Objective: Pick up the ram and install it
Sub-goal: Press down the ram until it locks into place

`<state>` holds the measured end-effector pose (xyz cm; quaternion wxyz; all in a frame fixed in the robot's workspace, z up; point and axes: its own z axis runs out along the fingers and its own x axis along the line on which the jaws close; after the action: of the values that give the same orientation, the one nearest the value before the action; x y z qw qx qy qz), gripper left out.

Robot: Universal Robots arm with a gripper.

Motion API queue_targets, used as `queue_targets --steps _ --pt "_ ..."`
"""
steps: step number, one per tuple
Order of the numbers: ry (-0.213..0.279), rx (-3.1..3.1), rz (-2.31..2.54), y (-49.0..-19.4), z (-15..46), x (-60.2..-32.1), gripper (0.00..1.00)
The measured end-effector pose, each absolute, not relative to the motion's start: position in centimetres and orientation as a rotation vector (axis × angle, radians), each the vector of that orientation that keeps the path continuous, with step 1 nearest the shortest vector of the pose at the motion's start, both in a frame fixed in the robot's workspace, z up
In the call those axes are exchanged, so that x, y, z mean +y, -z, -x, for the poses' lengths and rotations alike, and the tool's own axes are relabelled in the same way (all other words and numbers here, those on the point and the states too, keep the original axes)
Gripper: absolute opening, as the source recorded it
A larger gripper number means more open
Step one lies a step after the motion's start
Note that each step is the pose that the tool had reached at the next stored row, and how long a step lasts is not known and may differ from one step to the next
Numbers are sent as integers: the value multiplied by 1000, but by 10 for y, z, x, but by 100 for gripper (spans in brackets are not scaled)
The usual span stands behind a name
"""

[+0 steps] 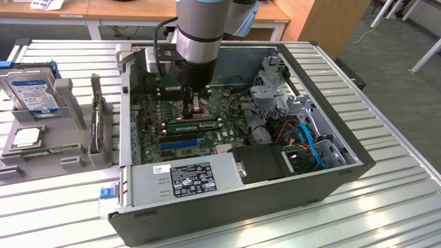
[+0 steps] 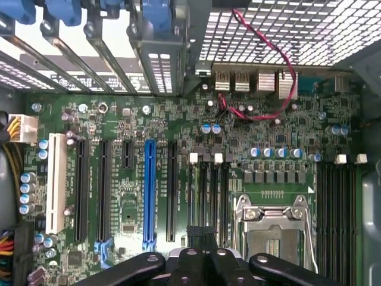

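Gripper [image 1: 195, 109] is lowered inside the open computer case [image 1: 331, 178], set directly over the ram [image 1: 193, 125]. Whether it is clamped on the stick or merely above it cannot be told. In the wrist view the gripper [image 2: 199, 238] is seen just above the memory slots [image 2: 207, 196] beside the CPU socket [image 2: 271, 229].

The ram is seen in the exterior view as a green strip laid along a slot on the motherboard [image 1: 155, 116], level, with pale latch tabs at both ends. It is touching or very nearly touching the gripper tip.

Further out: a blue expansion slot [image 2: 149, 196] is noted on the board, and the power supply [image 1: 186, 178] along the case's near edge. On the slatted table [image 1: 386, 217], toward the exterior view's left, a grey holder [image 1: 65, 152] is seen carrying the hard drive [image 1: 31, 95] and the expansion card [image 1: 100, 121].

Progress, as judged: pick-up is done and the stick has been brought to its slot. Full seating and closed latches are not confirmed; release is likewise unconfirmed.
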<state>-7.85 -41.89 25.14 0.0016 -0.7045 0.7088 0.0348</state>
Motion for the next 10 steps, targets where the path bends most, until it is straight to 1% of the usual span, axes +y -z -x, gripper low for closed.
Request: queue_targets --steps 10 --pt "-110 2225 2211 -251 81 -419 10"
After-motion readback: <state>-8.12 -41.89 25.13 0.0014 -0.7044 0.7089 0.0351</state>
